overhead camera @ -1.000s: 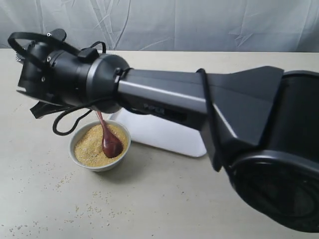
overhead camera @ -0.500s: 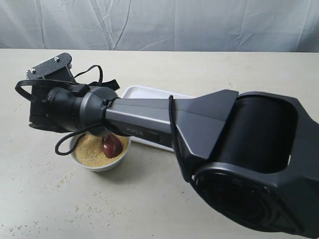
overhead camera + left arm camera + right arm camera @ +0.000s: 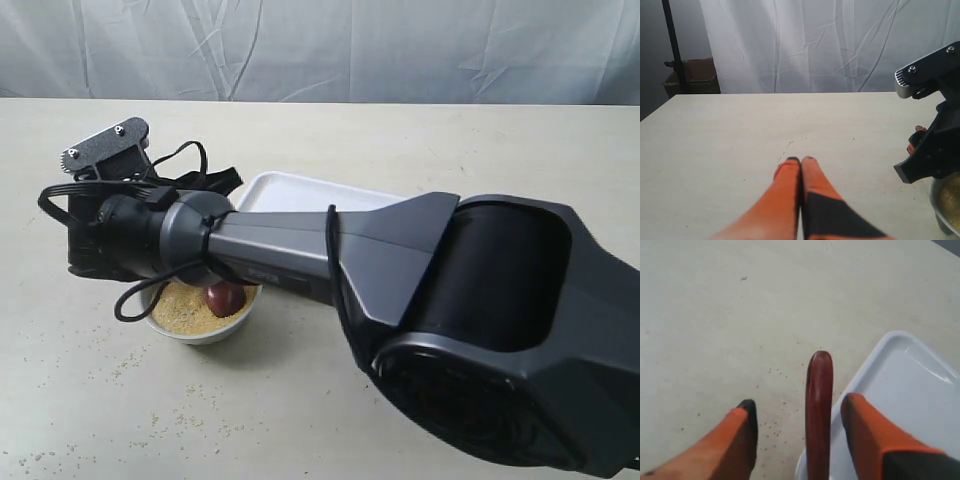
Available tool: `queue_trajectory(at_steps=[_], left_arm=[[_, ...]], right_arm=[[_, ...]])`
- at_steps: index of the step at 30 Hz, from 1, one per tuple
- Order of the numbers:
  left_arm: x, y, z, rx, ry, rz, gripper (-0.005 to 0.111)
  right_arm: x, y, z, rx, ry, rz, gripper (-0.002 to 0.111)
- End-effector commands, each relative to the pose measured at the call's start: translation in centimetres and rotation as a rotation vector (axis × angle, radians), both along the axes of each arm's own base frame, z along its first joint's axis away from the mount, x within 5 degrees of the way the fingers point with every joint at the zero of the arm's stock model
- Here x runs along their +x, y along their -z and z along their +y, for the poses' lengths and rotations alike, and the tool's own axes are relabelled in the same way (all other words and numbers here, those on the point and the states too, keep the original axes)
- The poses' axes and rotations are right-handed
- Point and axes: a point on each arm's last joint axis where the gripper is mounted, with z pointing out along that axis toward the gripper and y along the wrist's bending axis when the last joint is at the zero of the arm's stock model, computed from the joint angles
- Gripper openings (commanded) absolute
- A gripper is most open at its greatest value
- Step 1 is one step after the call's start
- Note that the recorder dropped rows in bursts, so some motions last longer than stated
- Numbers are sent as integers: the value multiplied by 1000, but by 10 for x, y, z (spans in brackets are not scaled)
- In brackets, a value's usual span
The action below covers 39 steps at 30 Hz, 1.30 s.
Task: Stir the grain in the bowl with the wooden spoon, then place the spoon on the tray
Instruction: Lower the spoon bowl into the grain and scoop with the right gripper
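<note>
1. Left end effector (image 3: 800,160): the fingers are pressed together and hold nothing. It hangs over the surface (image 3: 330,400), well apart from the work, which leaves room for the other arm to reach across.
2. Bowl (image 3: 200,333): it stands on the surface just beside the tray. It holds the grain (image 3: 178,305), and stray granules lie on the surface nearby.
3. Spoon (image 3: 226,297): the oval end is sunk in the grain and the handle rises under the right wrist.
4. Right end effector (image 3: 799,402): the fingers are spread. The handle stands between them with a gap visible on each side, so the bowl and grain probably carry the spoon. The fingers must clamp the handle before any transfer.
5. Tray (image 3: 300,192): it lies behind and to the right of the bowl, which keeps the carry short. The spoon is not yet on it.
</note>
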Motion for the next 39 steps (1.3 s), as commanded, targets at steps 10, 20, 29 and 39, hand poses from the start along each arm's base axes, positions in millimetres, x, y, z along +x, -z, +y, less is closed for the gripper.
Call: queue_trajectory(at_steps=[10,20,29,39], left_arm=[[0,1,0,1,-1,-4,0],[0,1,0,1,-1,-4,0],[0,1,0,1,-1,-4,0],[0,1,0,1,-1,-4,0]], right_arm=[[2,8,0,-15,6,-5,11],[4,-2,-3,-34,21,-42,6],[0,-56,-9,89,73,-60,6],[10,-88,-22,358,69,196,-1]])
